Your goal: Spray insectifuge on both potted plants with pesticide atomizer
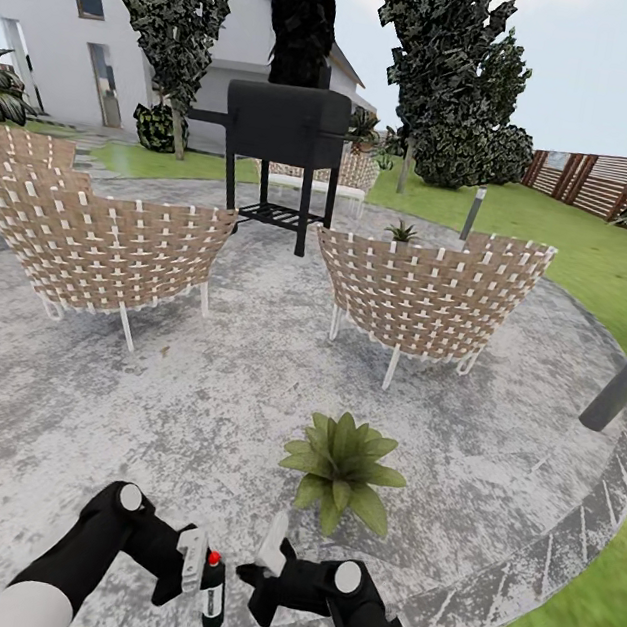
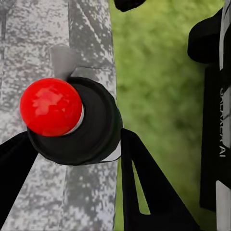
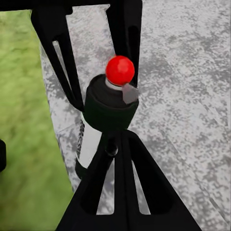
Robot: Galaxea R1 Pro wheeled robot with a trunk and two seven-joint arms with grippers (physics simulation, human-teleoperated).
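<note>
Red-capped, the pesticide atomizer (image 1: 213, 589) stands clamped in the left gripper (image 1: 197, 570) over the stone patio (image 1: 240, 393), while the right gripper (image 1: 258, 568) is beside it, shut; aim the nozzle toward the near potted plant (image 1: 342, 465) before pressing.

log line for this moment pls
left gripper: shut on atomizer | right gripper: shut, beside it | potted plant: ahead on patio

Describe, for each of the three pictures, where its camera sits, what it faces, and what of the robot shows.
Head view: high, facing the patio; both arms, atomizer, potted plant.
Left wrist view: on the left arm, looking down on the atomizer's red cap; left tool.
Right wrist view: facing the cap; dark fingers.
Shared: atomizer, patio.
</note>
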